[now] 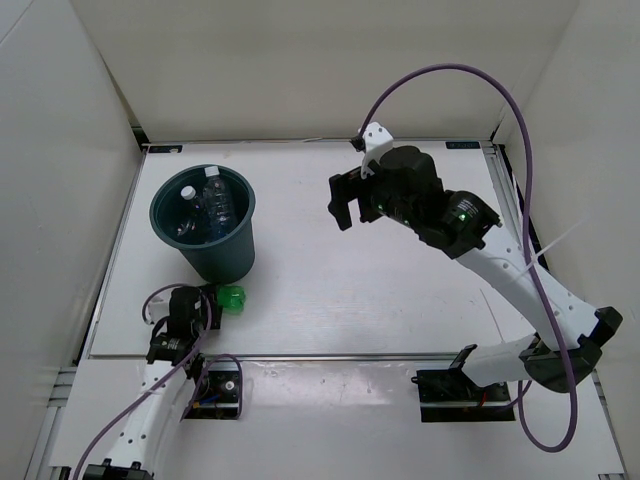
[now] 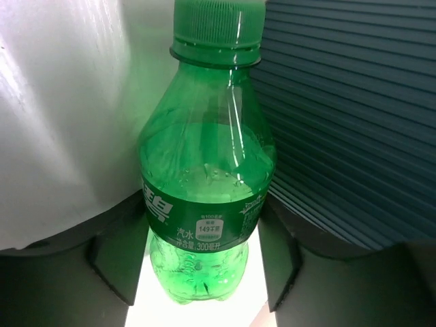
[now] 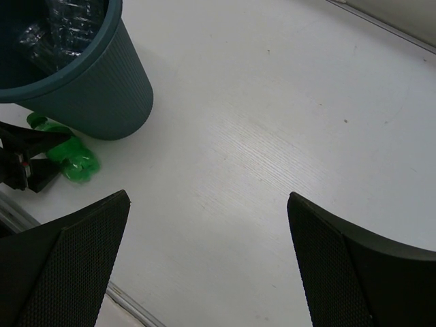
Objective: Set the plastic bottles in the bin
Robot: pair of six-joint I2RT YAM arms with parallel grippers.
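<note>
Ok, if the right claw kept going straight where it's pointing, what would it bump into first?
Probably just the bare white table. The open right gripper points down at it, with nothing between its fingers; the bin sits off to one side. Depth is hard to judge.

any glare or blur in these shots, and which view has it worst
left wrist: green bottle sharp, white glare streaks down its shoulder; right wrist: own fingers dark and soft, table evenly lit; top external: even light, faint shadow beside the bin

Left fingers (image 2: 116,266) clamped, right fingers (image 3: 68,272) spread — raised
</note>
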